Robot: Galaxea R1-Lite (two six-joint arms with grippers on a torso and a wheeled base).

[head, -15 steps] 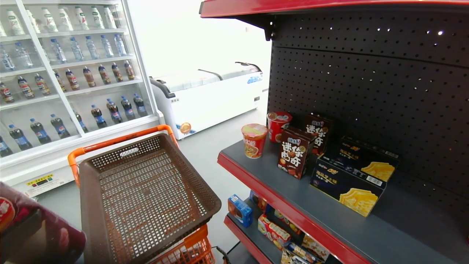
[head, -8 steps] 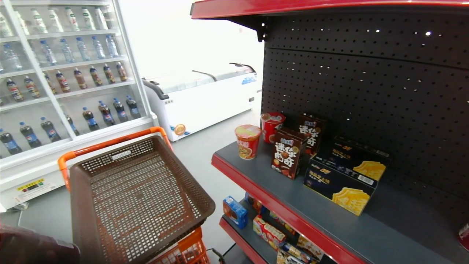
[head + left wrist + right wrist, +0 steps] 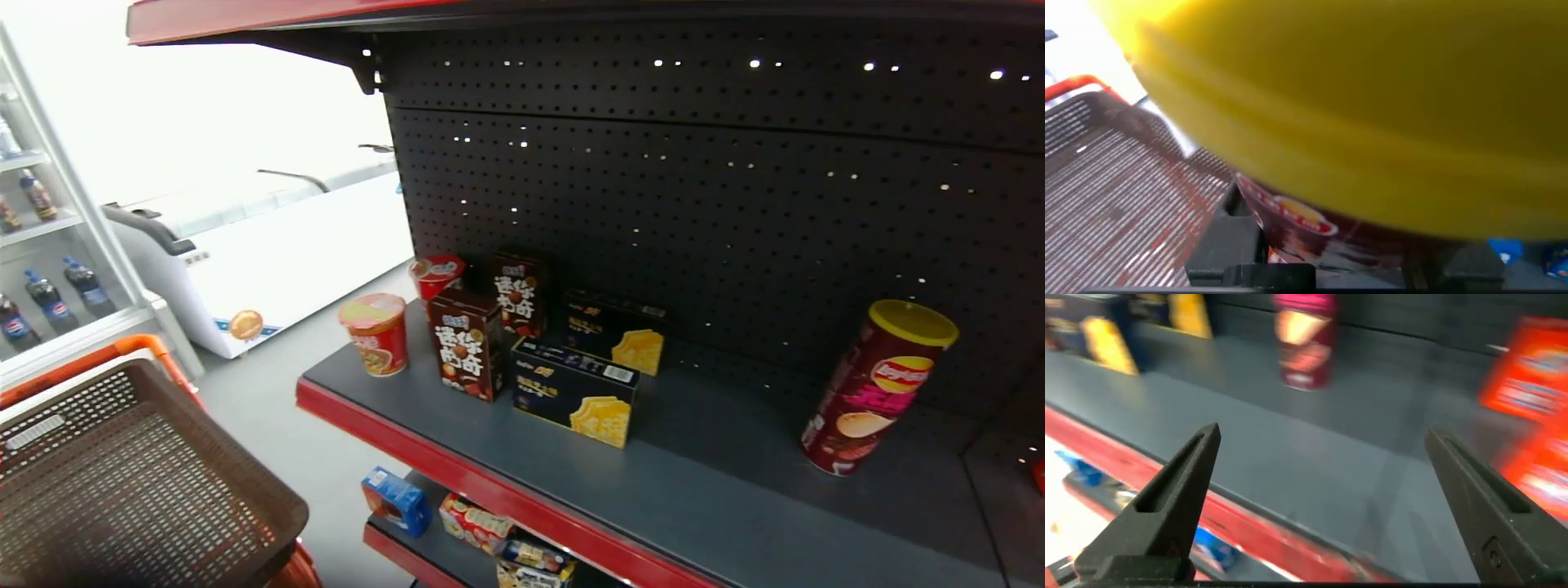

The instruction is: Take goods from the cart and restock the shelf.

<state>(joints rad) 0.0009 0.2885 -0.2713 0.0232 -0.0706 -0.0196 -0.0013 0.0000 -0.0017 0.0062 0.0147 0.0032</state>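
On shelf (image 3: 718, 490), chips tube (image 3: 873, 392) upright; right pincer (image 3: 1321, 433) wide; left pincer (image 3: 1323, 263) grips second tube (image 3: 1355, 98).

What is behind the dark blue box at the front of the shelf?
A second dark box with a similar yellow picture, then the black pegboard wall. The front blue box covers its lower part; whether they touch cannot be seen.

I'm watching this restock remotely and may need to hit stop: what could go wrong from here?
1. The tall maroon cylindrical crisp can with a yellow lid stands alone on the grey shelf board; the open right end effector faces it and could topple it.
2. The second can, held at the left wrist, blocks much of that camera, so placing it could go astray.
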